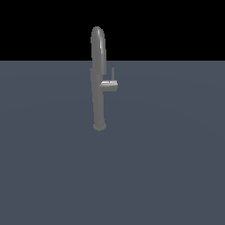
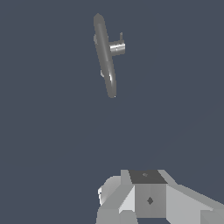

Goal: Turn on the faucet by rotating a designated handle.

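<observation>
**End effector well clear of the faucet, handle untouched**

End effector (image 2: 148, 199) shows only in the wrist view, as pale grey blocky housing with a darker top plate; its fingertips are out of frame, so whether it is open or closed cannot be told. Nothing is seen in its grip, and it sits well apart from the faucet (image 1: 98, 88).

No containers appear in either view.

In the exterior view the faucet stands upright on the flat, matte slate-blue bench (image 1: 167, 167), its long axis vertical. It is a slim, smooth grey metallic column with a rounded base, topped by an arched gooseneck spout. In this view the arch is seen nearly edge-on, so which way the spout points is unclear.

From the column's side, about midway up, the handle (image 1: 109, 84) juts out horizontally toward the exterior view's right: a short, shiny grey cylinder stub. At its outer end a thin darker rod rises straight upward, parallel to the column.

The wrist view looks down on the faucet from above, with the handle stub catching bright highlights.
</observation>
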You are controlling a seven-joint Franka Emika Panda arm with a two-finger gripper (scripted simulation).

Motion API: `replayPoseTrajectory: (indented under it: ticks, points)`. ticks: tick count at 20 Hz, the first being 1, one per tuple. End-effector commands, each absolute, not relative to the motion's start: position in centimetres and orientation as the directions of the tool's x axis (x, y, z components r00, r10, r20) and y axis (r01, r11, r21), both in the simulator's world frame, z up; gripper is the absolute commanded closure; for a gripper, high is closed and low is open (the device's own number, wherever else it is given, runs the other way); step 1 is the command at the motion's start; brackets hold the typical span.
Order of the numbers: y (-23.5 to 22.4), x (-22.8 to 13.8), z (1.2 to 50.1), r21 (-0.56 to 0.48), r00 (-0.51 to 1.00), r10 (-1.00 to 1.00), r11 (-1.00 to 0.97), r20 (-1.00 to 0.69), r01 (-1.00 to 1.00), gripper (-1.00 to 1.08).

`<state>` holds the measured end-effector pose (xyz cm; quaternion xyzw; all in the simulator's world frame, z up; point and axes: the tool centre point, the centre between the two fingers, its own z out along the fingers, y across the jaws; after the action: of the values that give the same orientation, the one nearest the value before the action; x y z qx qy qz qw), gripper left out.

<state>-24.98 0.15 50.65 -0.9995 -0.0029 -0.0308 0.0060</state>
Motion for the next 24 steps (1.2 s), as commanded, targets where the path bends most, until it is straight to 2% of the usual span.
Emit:
replayPoseTrajectory:
  ticks: [1,13,24]
  points:
    - [0.1,-25.0,50.6,-0.012,0.998,0.005,-1.000,0.062,0.006,1.08]
    - [0.6,-23.2,50.6,-0.054,0.999,-0.038,-0.998,0.006,-0.037,1.08]
    - [1.4,-18.2,50.0,-0.154,0.978,-0.142,-0.974,-0.152,-0.165,1.08]
